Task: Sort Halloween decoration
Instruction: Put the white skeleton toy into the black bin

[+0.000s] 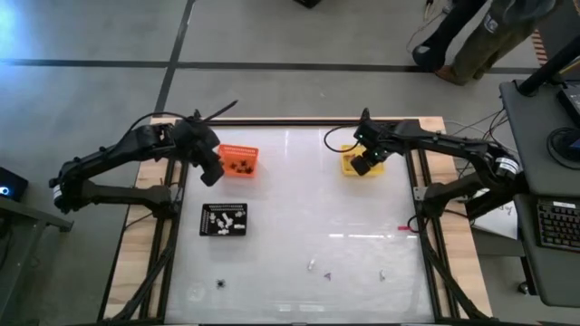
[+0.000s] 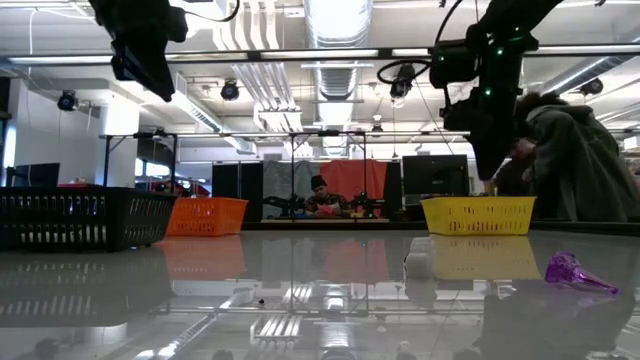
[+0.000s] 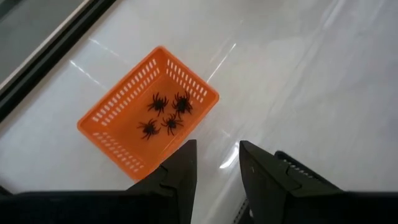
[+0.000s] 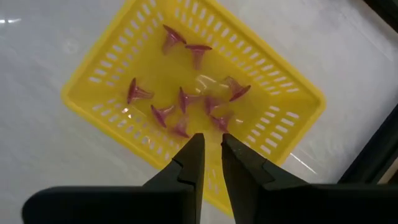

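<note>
Purplish trinkets (image 4: 186, 99) lie scattered in the yellow tray (image 4: 292, 93) at the far right of the counter (image 1: 299, 208), black spiders (image 3: 165, 115) sit in the orange tray (image 3: 118, 106), white pieces (image 1: 224, 219) fill the black tray (image 1: 207, 228), and a few strays, one purple (image 2: 572, 270), rest near the front edge. The right gripper (image 4: 211, 149) hangs over the yellow tray, fingers slightly parted and empty. The left gripper (image 3: 217, 158) hovers beside the orange tray, fingers spread, holding nothing.
</note>
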